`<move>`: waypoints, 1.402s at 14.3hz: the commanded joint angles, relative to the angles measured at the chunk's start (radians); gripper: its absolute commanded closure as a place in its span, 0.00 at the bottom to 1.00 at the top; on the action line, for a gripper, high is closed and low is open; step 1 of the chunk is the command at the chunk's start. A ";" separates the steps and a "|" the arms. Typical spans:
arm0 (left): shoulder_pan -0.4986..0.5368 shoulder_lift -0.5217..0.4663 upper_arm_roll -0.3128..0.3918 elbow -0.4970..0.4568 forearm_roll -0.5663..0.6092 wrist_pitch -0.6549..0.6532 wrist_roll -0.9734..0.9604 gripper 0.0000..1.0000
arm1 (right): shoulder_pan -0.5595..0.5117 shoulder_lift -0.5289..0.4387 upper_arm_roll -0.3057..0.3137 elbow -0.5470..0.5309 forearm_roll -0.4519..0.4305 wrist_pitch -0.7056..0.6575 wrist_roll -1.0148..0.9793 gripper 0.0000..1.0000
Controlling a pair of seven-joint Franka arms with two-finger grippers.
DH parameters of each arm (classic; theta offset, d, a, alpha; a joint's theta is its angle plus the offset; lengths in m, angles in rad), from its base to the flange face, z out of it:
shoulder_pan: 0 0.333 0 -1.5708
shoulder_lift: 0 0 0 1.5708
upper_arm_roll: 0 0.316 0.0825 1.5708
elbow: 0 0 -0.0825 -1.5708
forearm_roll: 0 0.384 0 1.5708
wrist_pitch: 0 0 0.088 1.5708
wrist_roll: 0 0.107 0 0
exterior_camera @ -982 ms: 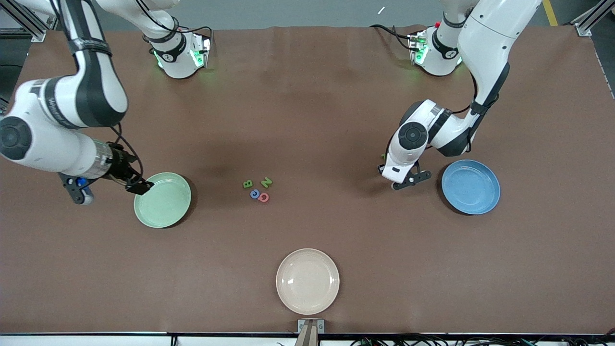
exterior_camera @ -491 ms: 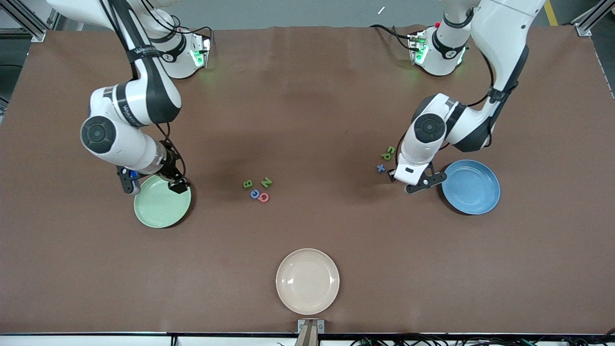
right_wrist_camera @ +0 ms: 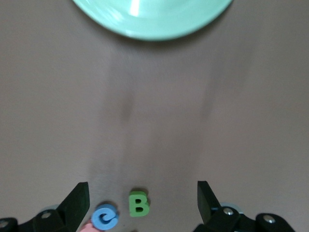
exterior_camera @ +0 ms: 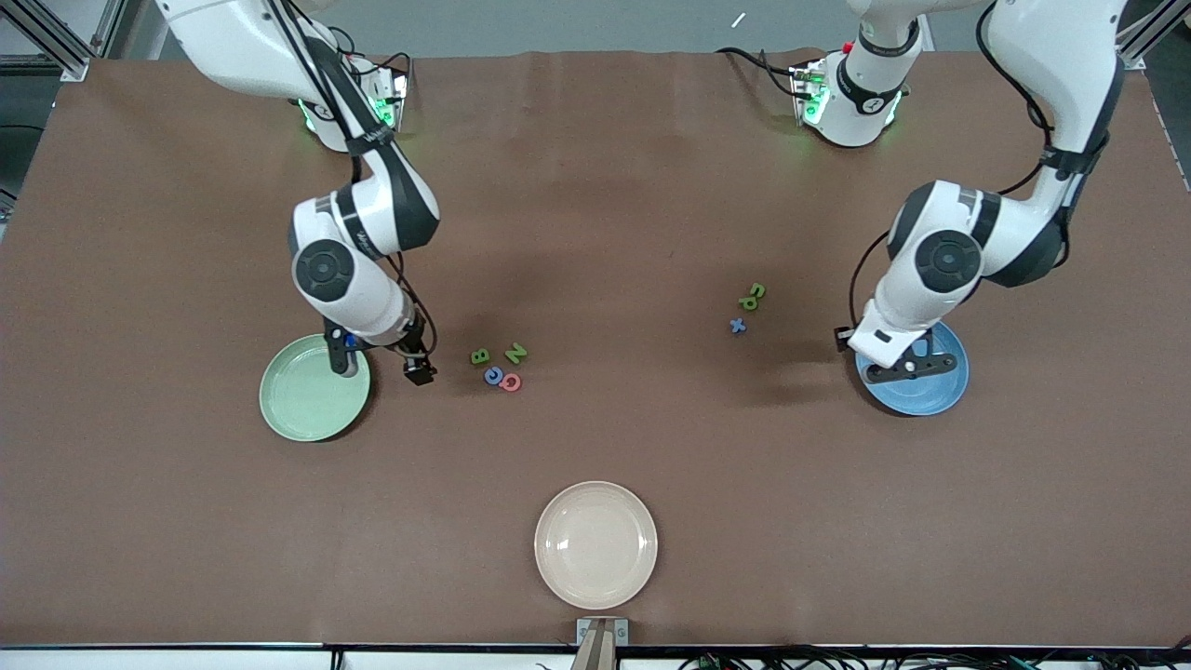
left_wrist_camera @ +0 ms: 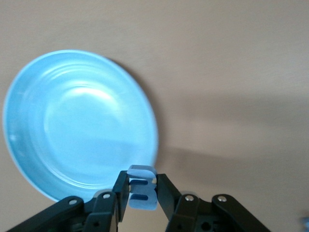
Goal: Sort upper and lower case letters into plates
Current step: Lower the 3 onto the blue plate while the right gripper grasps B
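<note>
My left gripper (exterior_camera: 904, 365) is over the blue plate (exterior_camera: 942, 383), at its rim toward the table's middle. In the left wrist view it (left_wrist_camera: 142, 182) is shut on a small pale blue letter (left_wrist_camera: 142, 194) at the edge of the blue plate (left_wrist_camera: 77, 121). My right gripper (exterior_camera: 419, 368) is open and empty between the pale green plate (exterior_camera: 302, 400) and a cluster of letters: green B (exterior_camera: 480, 355), green N (exterior_camera: 515, 353), a blue letter (exterior_camera: 494, 375) and a red letter (exterior_camera: 510, 382). The right wrist view shows the B (right_wrist_camera: 139, 204) between the open jaws (right_wrist_camera: 142, 193).
Two green letters (exterior_camera: 752, 297) and a blue x (exterior_camera: 738, 325) lie on the brown table between the cluster and the blue plate. A cream plate (exterior_camera: 595, 544) sits near the table's front edge.
My right arm swung from the green plate's outer side across it to beside the letter cluster. My left gripper moved from the small letters to over the blue plate.
</note>
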 commanded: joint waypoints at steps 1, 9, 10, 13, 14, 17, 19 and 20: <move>0.074 -0.019 -0.017 -0.058 0.017 0.013 0.076 0.91 | 0.039 0.034 -0.013 0.007 -0.008 0.011 0.038 0.21; 0.208 0.094 -0.014 -0.069 0.156 0.173 0.148 0.91 | 0.065 0.103 -0.011 0.016 -0.011 0.088 0.082 0.29; 0.231 0.111 -0.014 -0.063 0.195 0.184 0.148 0.91 | 0.067 0.112 -0.011 0.021 -0.011 0.100 0.084 0.29; 0.255 0.128 -0.016 -0.046 0.239 0.184 0.154 0.91 | 0.070 0.146 -0.011 0.051 -0.011 0.123 0.114 0.29; 0.255 0.132 -0.014 -0.042 0.239 0.184 0.157 0.91 | 0.070 0.154 -0.011 0.059 -0.011 0.122 0.114 0.29; 0.257 0.133 -0.014 -0.040 0.239 0.184 0.170 0.91 | 0.074 0.154 -0.010 0.059 -0.011 0.119 0.124 0.31; 0.257 0.131 -0.014 -0.038 0.239 0.184 0.173 0.81 | 0.085 0.155 -0.010 0.059 -0.009 0.119 0.130 0.34; 0.262 0.129 -0.016 -0.032 0.239 0.184 0.174 0.67 | 0.094 0.155 -0.010 0.059 -0.009 0.119 0.149 0.34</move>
